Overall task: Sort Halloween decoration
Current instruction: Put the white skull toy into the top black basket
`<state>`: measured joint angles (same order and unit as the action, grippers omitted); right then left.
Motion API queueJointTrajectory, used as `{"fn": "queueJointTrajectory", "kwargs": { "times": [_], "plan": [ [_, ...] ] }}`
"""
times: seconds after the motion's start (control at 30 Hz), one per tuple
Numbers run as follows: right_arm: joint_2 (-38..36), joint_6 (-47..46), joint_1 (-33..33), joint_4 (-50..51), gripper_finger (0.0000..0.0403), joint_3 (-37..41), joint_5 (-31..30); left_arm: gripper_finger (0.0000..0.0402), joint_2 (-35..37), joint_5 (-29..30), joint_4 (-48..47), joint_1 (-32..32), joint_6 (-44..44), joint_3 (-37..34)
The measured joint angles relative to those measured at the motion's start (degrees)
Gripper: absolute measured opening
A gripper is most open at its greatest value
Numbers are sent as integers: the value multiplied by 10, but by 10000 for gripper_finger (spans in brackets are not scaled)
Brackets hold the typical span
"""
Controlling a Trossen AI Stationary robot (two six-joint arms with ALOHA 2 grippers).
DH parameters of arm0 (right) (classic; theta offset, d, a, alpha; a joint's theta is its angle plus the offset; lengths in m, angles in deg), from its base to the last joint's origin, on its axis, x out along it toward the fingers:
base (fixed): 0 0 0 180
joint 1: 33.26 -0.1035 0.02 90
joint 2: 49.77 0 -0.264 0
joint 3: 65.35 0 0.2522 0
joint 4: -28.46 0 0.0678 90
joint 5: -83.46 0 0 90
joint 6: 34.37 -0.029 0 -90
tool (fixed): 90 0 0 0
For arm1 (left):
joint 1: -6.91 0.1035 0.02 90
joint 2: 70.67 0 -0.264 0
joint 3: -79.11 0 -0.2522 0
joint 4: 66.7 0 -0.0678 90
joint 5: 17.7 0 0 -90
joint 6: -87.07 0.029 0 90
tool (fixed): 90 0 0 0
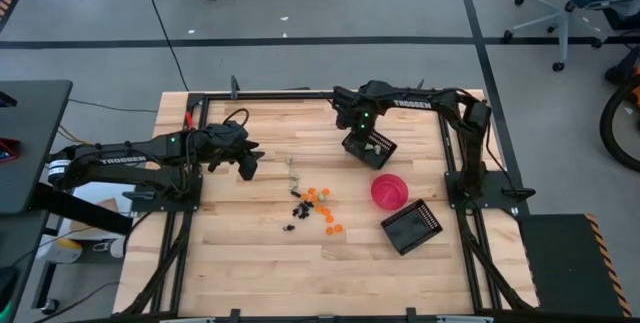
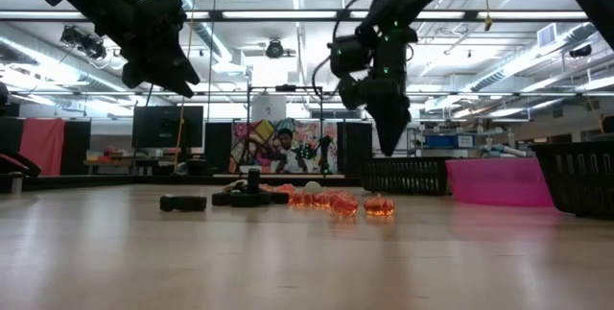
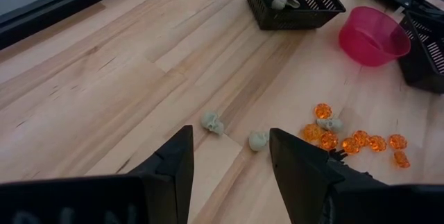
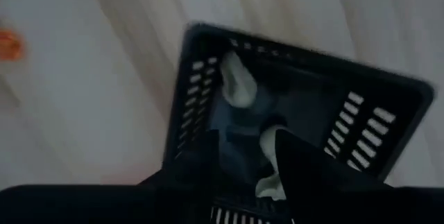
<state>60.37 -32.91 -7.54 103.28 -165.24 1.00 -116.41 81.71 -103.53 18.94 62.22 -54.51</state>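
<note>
- Halloween decoration (image 1: 315,203): tiny trinkets scattered loose near centre of table (image 1: 240,263); three kinds.
- Orange trinkets (image 3: 350,139): clustered w/ black trinkets (image 1: 296,209) just beside them, toward the left arm's side; in low view the orange ones (image 2: 338,201) sit in a row on the wood.
- Pale skulls (image 3: 214,122): three lie apart from the cluster, toward the table's far edge, just ahead of left gripper; a fourth rests among the orange pieces.
- Left gripper (image 1: 246,166): hangs above table, left of centre; fingers (image 3: 170,168) partly spread, nothing between them.
- Right gripper (image 1: 360,128): hangs directly over far basket (image 1: 369,149), pointing down into it; fingers partly spread, nothing pinched between them as far as right wrist view shows.
- Far basket: black, slatted, near far edge, right of centre; holds pale trinkets (image 4: 236,82), at least two visible inside.
- Pink bowl (image 1: 389,191): right of trinket cluster, between the two baskets.
- Near basket (image 1: 411,227): black, slatted, just beside bowl toward near edge; contents cannot be told.
- Person (image 2: 284,149): in room beyond table, low view.
</note>
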Motion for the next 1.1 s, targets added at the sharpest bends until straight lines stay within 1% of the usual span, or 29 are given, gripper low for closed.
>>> {"fn": "queueJointTrajectory", "kwargs": {
  "times": [0.07, 0.27, 0.4, 0.5, 0.57, 0.7, 0.77, 0.83, 0.9, 0.97, 1.03, 1.1],
  "plan": [
    [-9, 4, -15, -5, 147, -11, -1, 162, 0, 0, 0, 0, 2, 0],
    [-31, 18, -70, -82, 147, -20, -1, 162, 0, 0, 0, 0, 2, 0],
    [-27, 34, -115, -155, 152, -16, 41, 162, 0, 0, 1, 0, 2, 0],
    [-26, 49, -150, -222, 163, 8, 74, 162, 0, 0, 1, 0, 2, 0],
    [-25, 65, -174, -253, 175, 18, 75, 162, 0, 0, 0, 0, 2, 0],
    [-25, 106, -217, -272, 204, 25, 47, 162, 0, 0, 1, 0, 2, 0],
    [-25, 109, -231, -281, 216, 34, 26, 162, 0, 0, 1, 0, 2, 0],
    [-25, 102, -241, -299, 223, 50, 19, 162, 0, 0, 2, 0, 9, 0],
    [-24, 91, -248, -322, 226, 72, 10, 162, 0, 0, 2, 0, 20, 0],
    [-18, 88, -255, -345, 224, 91, -12, 162, 0, 0, 2, 0, 28, 0],
    [-12, 88, -262, -343, 221, 97, -26, 162, 0, 0, 2, 0, 30, 0],
    [-5, 88, -267, -360, 216, 97, -28, 162, 0, 0, 2, 0, 30, 0]
  ]
}}
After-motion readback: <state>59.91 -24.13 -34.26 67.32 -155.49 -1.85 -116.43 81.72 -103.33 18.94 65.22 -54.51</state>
